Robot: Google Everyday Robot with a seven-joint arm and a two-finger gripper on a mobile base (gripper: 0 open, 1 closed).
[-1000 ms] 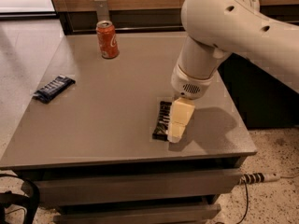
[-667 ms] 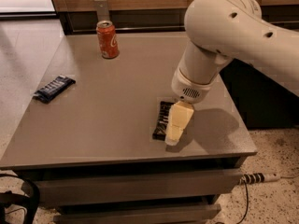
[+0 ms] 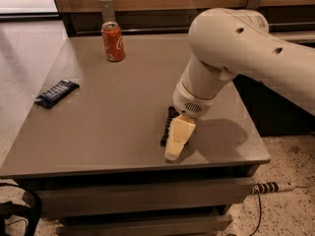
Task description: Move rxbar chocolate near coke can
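Wrapper [image 3: 56,93], dark blue and flat, lies far left on the smooth grey desk [image 3: 123,107]. The red cylindrical coke can [image 3: 113,42] stands at the back. The flat black rxbar chocolate [image 3: 168,126] lies front-right, with the cream gripper [image 3: 173,153] down against it; I cannot tell how its jaws stand.

Office-like room: grey drawer counter [image 3: 113,112], speckled floor [image 3: 290,161], power strip [image 3: 274,186] (the tool [image 3: 173,151] hangs near the counter's front edge).

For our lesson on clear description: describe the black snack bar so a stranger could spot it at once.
On the grey table, look near the front edge, where the gripper hangs. The rxbar chocolate lies flat beside it: black, unlike the dark blue wrapper at the left and the red coke can at the back.
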